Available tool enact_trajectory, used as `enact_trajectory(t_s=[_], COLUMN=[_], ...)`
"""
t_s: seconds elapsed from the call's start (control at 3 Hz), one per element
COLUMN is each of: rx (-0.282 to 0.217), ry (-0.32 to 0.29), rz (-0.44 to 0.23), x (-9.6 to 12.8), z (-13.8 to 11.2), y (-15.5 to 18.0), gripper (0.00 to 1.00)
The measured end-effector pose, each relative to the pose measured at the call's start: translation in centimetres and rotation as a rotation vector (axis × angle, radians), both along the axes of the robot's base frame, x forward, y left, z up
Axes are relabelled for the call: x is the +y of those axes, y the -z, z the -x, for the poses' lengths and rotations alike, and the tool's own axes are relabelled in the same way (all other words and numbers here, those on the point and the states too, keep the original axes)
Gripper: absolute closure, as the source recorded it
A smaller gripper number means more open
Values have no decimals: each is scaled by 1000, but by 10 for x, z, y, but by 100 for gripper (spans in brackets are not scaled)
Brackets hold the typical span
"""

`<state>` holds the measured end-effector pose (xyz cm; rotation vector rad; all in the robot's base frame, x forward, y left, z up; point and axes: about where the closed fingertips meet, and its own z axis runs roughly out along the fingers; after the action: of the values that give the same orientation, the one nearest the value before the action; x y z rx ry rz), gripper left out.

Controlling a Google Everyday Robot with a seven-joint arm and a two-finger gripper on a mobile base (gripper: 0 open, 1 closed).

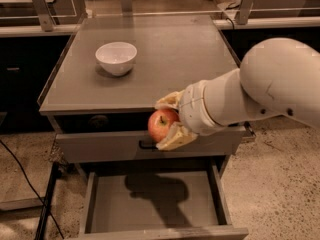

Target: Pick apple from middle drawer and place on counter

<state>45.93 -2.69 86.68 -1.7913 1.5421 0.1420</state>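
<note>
The apple (161, 124) is red with yellowish patches and sits between the pale fingers of my gripper (167, 122). The gripper is shut on it and holds it in the air, just in front of the counter's front edge and above the open middle drawer (155, 202). The drawer is pulled out, with a bare grey floor carrying the arm's shadow. The counter (170, 59) is the flat grey cabinet top behind the gripper. My white arm comes in from the right.
A white bowl (116, 57) stands on the counter's left rear part. A shut drawer front with a small black handle (146, 145) is right behind the apple. Dark cabinets and a pale worktop run along the back. A black cable lies on the floor at left.
</note>
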Motion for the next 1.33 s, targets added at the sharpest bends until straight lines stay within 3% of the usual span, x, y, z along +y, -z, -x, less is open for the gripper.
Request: enact_trajectory(t_s=[0.33, 0.67, 1.0, 1.33], rx=[-23, -27, -54, -44], ry=[89, 186, 220, 230], rz=[-13, -63, -130, -144], x=[1, 12, 30, 28], z=[-46, -119, -174, -175], y=[-16, -36, -69, -68], gripper=[100, 100, 100, 100])
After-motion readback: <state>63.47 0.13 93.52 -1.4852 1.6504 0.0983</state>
